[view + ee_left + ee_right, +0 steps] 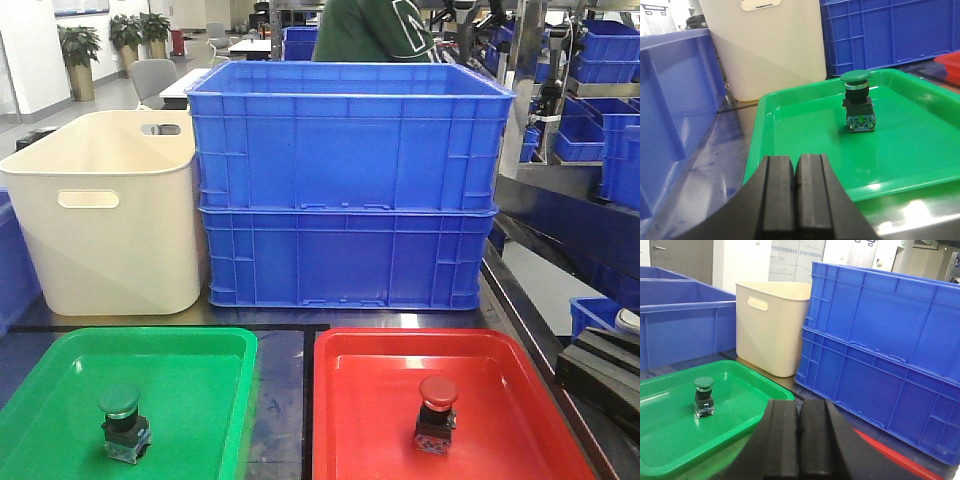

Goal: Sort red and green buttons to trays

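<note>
Both grippers, left (795, 192) and right (800, 440), closed empty; green button (122, 420) in green tray (215, 345) at 9 o'clock, red button (436, 412) in red tray (350, 350), sorted by colour.

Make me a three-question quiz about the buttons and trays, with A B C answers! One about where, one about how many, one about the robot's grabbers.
1. Where is the green button?
A. In the green tray
B. In the cream tub
C. In the red tray

2. How many blue crates are stacked behind the trays?
A. One
B. Two
C. Four

3. What is the left gripper doing?
A. Holding the red button
B. Wide open
C. Shut, holding nothing

Answers:
1. A: it stands upright on the green tray's floor.
2. B: one crate sits on another.
3. C: its fingers press together, empty; the right gripper looks the same.
</note>
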Available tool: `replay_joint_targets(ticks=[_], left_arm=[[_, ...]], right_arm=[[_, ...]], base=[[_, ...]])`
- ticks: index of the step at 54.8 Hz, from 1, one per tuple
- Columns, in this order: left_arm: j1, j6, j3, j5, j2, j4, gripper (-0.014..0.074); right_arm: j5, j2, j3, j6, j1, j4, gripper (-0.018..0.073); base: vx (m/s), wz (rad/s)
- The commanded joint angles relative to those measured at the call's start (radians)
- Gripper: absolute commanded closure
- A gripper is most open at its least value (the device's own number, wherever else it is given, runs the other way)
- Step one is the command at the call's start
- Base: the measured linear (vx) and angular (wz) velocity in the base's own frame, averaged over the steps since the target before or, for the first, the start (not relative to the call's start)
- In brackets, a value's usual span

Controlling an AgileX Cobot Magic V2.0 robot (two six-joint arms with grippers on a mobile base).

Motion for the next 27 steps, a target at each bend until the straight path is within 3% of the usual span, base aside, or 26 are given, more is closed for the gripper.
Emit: replay_joint_targets(ticks=[1,8,21,25,27], left_arm=[[-0.003,-0.009,-0.027,-0.078,-0.013,0.0,0.0602],[-0.003,-0.009,-0.027,-0.078,-0.013,0.0,0.0602],[-0.003,-0.009,-0.027,-0.078,-0.013,0.0,0.0602],[-0.003,-0.009,-0.027,-0.078,-0.013,0.0,0.0602],[-0.003,-0.009,-0.027,-0.078,-0.013,0.0,0.0602]], right_arm=[[0.029,-0.002,-0.031,-0.001,-0.004,0.012,0.0567],[0.081,-0.002,-0.031,0.025,-0.004,0.059,0.0567],[0.49,0.084,-0.031,0.051,-0.004,0.283,0.0567],[0.559,0.128,-0.031,-0.05,-0.004,0.433,0.0567],[0.554,0.153,-0.031,-0.187,0.0,0.539,0.0567]], base=[[0.0,0.0],[0.0,0.0],[0.0,0.0],[0.0,0.0],[0.0,0.0]])
